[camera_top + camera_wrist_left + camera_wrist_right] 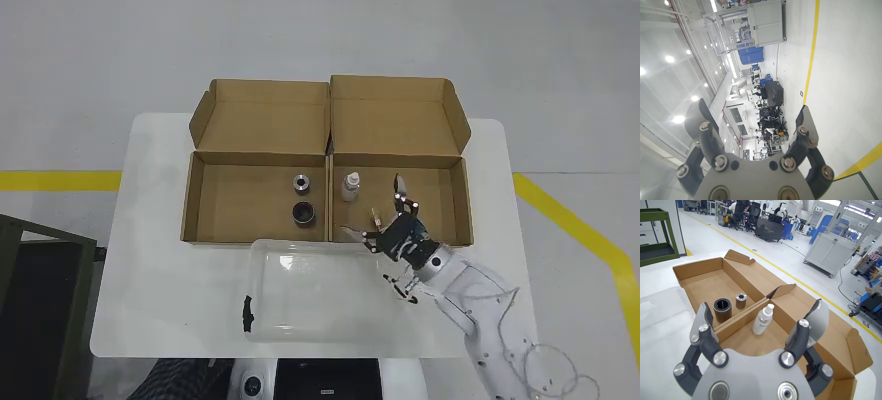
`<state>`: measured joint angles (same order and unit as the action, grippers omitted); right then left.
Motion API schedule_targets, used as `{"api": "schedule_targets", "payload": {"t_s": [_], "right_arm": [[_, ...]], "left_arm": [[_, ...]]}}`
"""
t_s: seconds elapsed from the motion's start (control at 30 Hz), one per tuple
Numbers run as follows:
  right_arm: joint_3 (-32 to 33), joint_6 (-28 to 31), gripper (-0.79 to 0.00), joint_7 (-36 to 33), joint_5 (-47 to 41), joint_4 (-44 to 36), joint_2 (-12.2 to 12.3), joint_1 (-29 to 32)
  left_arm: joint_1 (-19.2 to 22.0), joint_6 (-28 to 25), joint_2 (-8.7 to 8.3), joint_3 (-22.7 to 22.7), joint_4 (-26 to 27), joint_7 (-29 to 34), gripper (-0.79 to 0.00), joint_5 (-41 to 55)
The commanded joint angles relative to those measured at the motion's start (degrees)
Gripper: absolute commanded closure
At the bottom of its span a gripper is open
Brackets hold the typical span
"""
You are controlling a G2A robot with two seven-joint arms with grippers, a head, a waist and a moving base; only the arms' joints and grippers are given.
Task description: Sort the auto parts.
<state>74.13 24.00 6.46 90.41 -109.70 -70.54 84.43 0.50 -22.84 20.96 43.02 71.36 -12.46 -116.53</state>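
Observation:
Two cardboard boxes stand open side by side. In the left box (pixel 215 215) are a dark ring-shaped bushing (pixel 303 212) (pixel 722 311) and a smaller steel cylinder with a centre hole (pixel 301 182) (pixel 741 301). A white spray bottle (pixel 351 186) (pixel 762 319) stands upright in the right box (pixel 445 205). My right gripper (pixel 373 208) (pixel 762 309) hangs open over the near part of the right box, close to the bottle, holding nothing. My left gripper (pixel 753 105) is open and empty, pointed out into the room.
A clear plastic bin (pixel 300 245) lies on the white table (pixel 150 250) in front of the boxes, with a small black piece (pixel 246 312) at its left end. The box lids (pixel 330 115) stand open at the far side.

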Motion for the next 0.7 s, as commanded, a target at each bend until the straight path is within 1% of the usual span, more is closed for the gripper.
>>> {"api": "schedule_targets", "payload": {"t_s": [0.0, 0.3, 0.67], "right_arm": [[1.8, -0.2, -0.785, 2.5, -0.3, 0.1, 0.3, 2.3], [8.6, 0.0, -0.785, 9.4, -1.6, -0.4, 1.4, 10.9], [16.5, -0.2, -0.785, 16.3, -5.5, 0.6, 2.2, 18.1]], "left_arm": [[0.0, 0.0, 0.00, 0.0, 0.0, 0.0, -0.785, 0.0], [0.0, 0.0, 0.00, 0.0, 0.0, 0.0, -0.785, 0.0], [0.0, 0.0, 0.00, 0.0, 0.0, 0.0, -0.785, 0.0]]}}
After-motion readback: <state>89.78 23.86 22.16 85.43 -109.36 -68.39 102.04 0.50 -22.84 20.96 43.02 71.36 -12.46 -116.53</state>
